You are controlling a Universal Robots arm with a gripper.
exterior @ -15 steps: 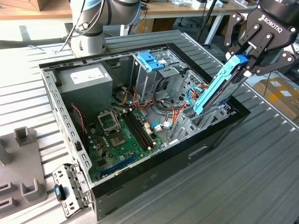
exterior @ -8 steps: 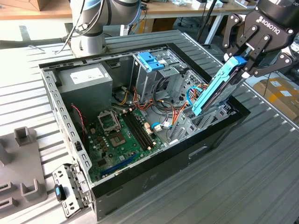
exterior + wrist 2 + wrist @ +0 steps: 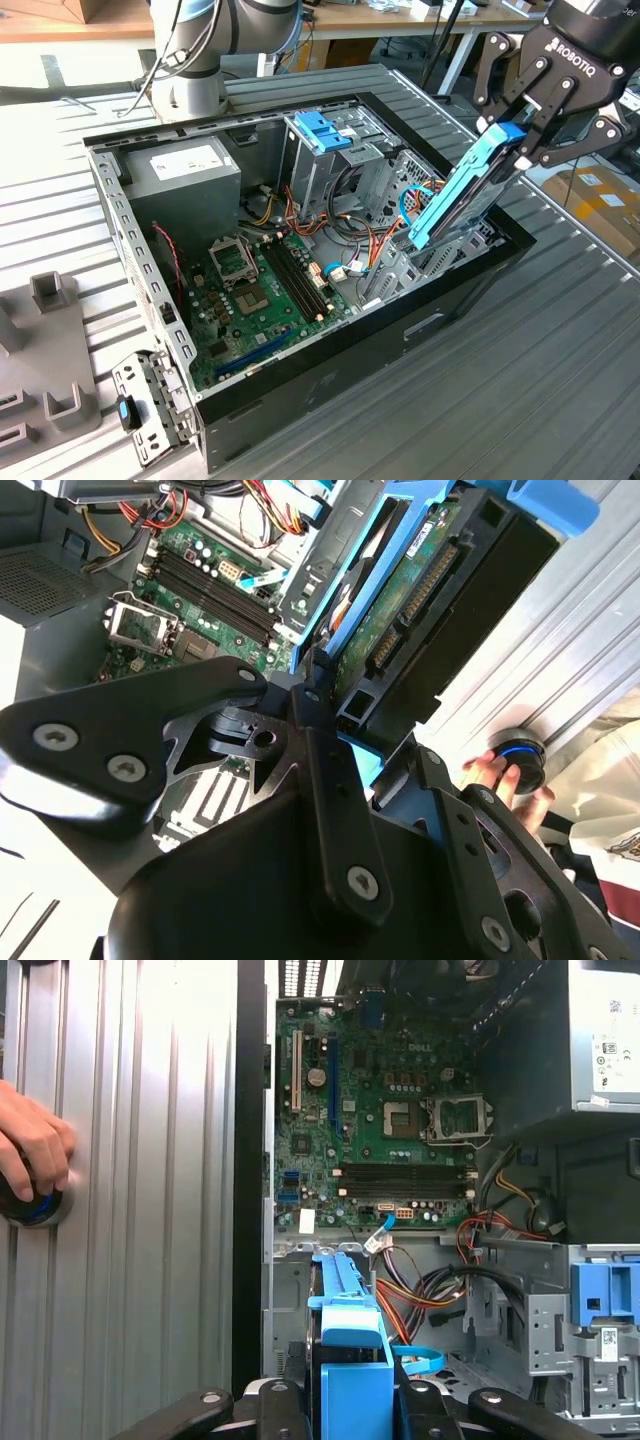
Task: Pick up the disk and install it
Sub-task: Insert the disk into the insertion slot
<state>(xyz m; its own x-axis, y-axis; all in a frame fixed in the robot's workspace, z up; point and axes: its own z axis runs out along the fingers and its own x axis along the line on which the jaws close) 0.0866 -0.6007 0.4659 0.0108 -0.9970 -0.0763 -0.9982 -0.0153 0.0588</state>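
Observation:
The disk point(image 3: 462, 190), edged with blue plastic rails, hangs tilted steeply over the drive cage point(image 3: 440, 255) at the exterior view's right side of the open computer case point(image 3: 400, 340). Its lower end dips into the cage. My gripper point(image 3: 515, 140) is shut on the disk's upper end. In the second wrist view the disk's green circuit-board underside point(image 3: 420, 590) runs away from one black finger point(image 3: 320, 740). The first wrist view has the disk's blue rail point(image 3: 350, 1350) between the fingers, pointing down into the case.
Inside the case are a green motherboard point(image 3: 265, 290), a grey power supply box point(image 3: 185, 175), a bare blue bracket point(image 3: 322, 130) and loose cables. A person's hand point(image 3: 35, 1145) rests on a round button point(image 3: 520, 755) on the ribbed table. A grey fixture point(image 3: 50, 350) sits at the exterior view's left.

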